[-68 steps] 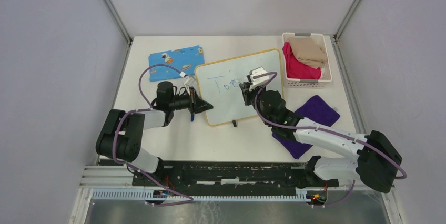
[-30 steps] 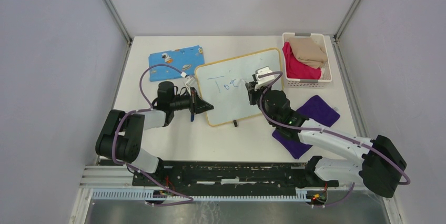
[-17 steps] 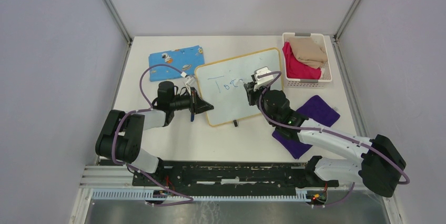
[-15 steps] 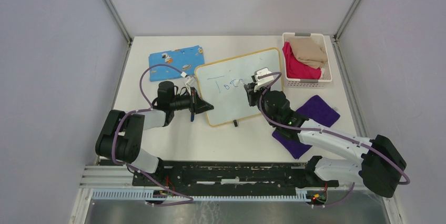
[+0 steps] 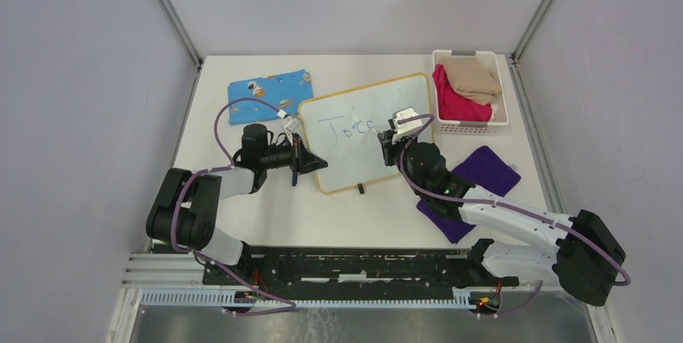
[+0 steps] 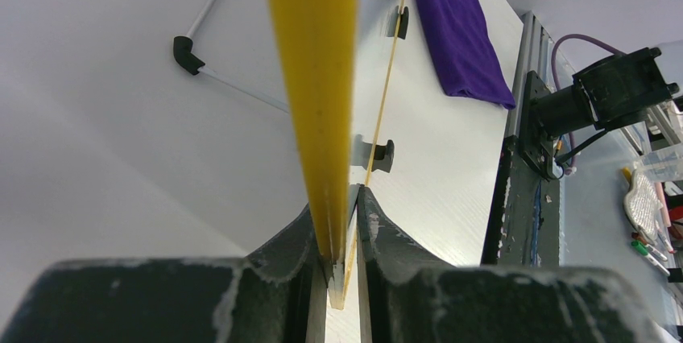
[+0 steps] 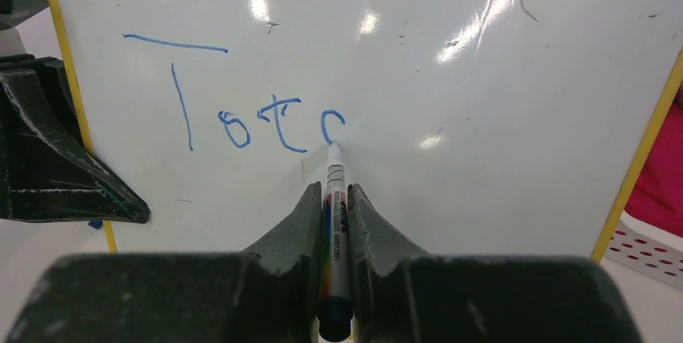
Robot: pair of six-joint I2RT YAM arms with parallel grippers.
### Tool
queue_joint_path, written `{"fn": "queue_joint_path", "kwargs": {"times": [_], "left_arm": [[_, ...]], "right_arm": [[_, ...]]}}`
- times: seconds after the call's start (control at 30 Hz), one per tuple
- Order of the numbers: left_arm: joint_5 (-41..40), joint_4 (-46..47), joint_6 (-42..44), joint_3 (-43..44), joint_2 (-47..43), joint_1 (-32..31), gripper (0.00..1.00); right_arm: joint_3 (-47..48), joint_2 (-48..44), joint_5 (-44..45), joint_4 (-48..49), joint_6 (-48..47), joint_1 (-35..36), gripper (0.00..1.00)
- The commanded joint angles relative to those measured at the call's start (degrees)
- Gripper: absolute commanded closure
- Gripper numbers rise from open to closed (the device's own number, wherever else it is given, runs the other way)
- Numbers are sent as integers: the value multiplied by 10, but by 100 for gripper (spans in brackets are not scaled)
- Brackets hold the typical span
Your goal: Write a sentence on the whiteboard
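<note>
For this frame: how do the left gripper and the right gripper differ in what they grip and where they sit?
The left gripper is shut on the yellow rim of the whiteboard; the right gripper is shut on a marker. The left gripper sits at the board's edge; the right gripper reaches over its face, marker tip touching the blue writing. Both are shut on something.
</note>
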Motion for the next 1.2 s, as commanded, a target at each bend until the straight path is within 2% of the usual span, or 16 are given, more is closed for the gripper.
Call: {"fn": "queue_joint_path", "kwargs": {"times": [0.0,0.5,1.17], "left_arm": [[-36,-27,58,8,-6,-2,83],[-38,-32,61,10,-6,-3,83],[-42,-41,66,13,-7,-6,83]], "right_arm": [[26,-6,27,3,-12,-5,100],[57,15,17,4,-19,-8,100],[1,-20,28,-12,-9,-9,100]]}}
